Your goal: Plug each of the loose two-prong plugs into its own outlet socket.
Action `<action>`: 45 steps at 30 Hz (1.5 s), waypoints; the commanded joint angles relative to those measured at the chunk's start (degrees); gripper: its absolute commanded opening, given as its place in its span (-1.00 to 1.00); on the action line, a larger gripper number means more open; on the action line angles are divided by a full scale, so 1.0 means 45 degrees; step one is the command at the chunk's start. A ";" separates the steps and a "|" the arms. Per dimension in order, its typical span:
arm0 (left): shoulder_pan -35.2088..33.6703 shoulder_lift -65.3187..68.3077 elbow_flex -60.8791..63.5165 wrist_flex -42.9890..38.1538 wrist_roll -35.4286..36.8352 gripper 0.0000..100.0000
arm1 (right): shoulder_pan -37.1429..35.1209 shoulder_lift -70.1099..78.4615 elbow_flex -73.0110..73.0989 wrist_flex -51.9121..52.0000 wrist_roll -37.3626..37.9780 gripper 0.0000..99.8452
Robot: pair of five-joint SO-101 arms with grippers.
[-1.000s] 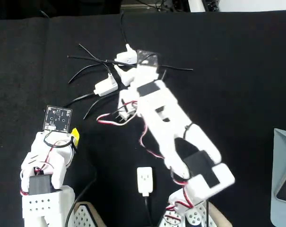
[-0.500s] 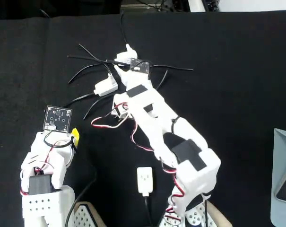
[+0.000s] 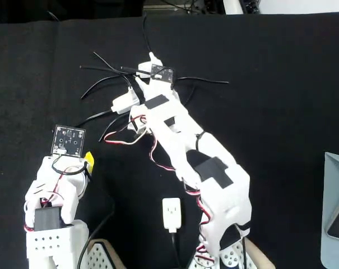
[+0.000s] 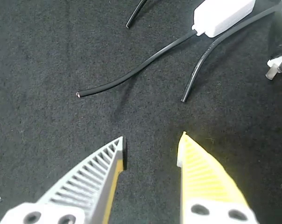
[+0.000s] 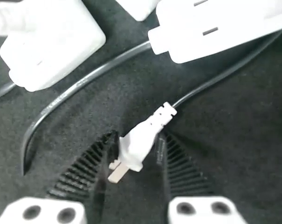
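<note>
Two-prong plug [image 5: 137, 143]: in the right wrist view, one lies unclamped between the narrowly parted jaws of the right gripper [image 5: 138, 136], with one slotted socket [image 5: 215, 25] just beyond. In the left wrist view, the left gripper [image 4: 152, 139] is held about half open, three cable ends [image 4: 78, 94] ahead. In the high view, one outlet socket [image 3: 171, 213] is seen between the arm bases.

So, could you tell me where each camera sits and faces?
High view: fixed overhead, looking down on the left arm and right arm.
Left wrist view: on the left arm, looking down past open fingers at cable ends.
Right wrist view: on the right arm, looking down between dark fingers at a small plug.
Shared: high and left wrist views both show the white block.
</note>
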 commanded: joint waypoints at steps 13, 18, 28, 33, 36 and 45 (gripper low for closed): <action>-0.0127 -0.0137 -0.0049 -0.0117 0.0137 -0.61 | 0.0723 -0.3350 0.0049 0.3653 0.0821 -0.98; -0.0107 -0.0137 -0.0049 -0.0117 0.0137 -0.61 | 0.1621 -0.4659 0.0186 0.5158 0.3087 -0.98; -0.0088 -0.0137 -0.0029 -0.0098 0.0137 -0.61 | 0.3497 -0.4464 0.2979 0.4200 0.9104 -0.98; -0.0049 -0.0137 0.0068 -0.0117 0.0117 -0.61 | 0.3790 -0.2882 0.2862 0.4063 0.9573 -0.97; -0.0049 -0.0137 0.0068 -0.0117 0.0117 -0.61 | 0.3810 -0.2295 0.2491 0.4083 0.9377 -0.97; -0.0049 -0.0137 0.0068 -0.0117 0.0117 -0.61 | 0.3810 -0.2002 0.1280 0.5822 0.9455 -0.85</action>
